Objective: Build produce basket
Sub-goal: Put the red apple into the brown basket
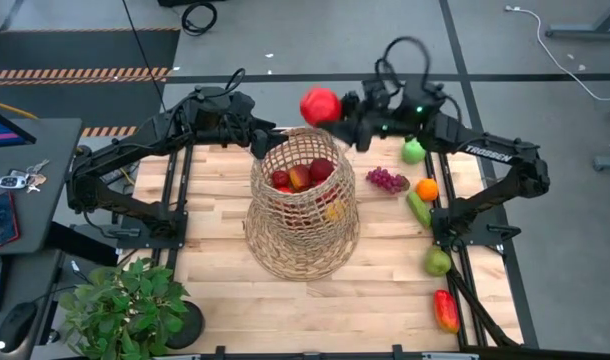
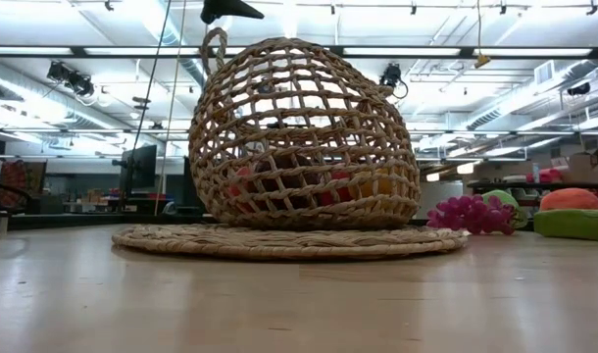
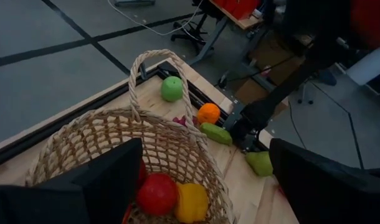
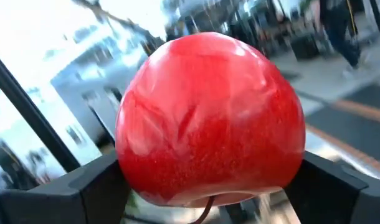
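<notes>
Basket (image 1: 303,205) upright mid-bench on its woven mat (image 2: 289,241), mouth up — already holding several red and yellow pieces. Red apple (image 1: 320,104) clamped between the right gripper (image 1: 335,108) jaws, raised just beyond the basket's far rim, probably for a drop through the neck. Left gripper (image 1: 257,140) at the basket's rim on the other side, jaws apart above it — seemingly to steady it. Grapes (image 1: 386,180), orange (image 1: 426,188) and other produce waiting beside the basket.
</notes>
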Controlling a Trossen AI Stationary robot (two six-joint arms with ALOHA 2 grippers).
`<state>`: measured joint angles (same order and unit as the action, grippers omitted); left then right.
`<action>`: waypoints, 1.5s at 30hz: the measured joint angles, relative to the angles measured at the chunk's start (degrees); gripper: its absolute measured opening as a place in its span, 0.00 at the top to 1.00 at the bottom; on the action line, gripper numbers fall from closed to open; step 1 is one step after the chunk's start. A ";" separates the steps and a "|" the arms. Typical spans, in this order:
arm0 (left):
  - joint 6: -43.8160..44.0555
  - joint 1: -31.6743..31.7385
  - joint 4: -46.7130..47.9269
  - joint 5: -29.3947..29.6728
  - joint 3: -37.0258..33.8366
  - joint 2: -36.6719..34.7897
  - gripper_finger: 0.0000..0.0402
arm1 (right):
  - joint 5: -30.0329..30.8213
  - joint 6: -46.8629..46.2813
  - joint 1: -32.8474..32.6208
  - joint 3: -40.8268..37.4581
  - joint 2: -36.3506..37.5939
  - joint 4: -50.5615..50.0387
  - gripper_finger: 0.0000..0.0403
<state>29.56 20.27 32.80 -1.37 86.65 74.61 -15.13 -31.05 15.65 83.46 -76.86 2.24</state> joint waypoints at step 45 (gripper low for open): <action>0.85 0.00 0.02 0.02 0.00 0.00 0.11 | 42.46 103.29 -6.74 0.00 -0.02 12.27 0.09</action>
<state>30.41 20.27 32.82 -1.34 86.65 74.61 27.33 72.24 8.91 83.46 -76.88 14.51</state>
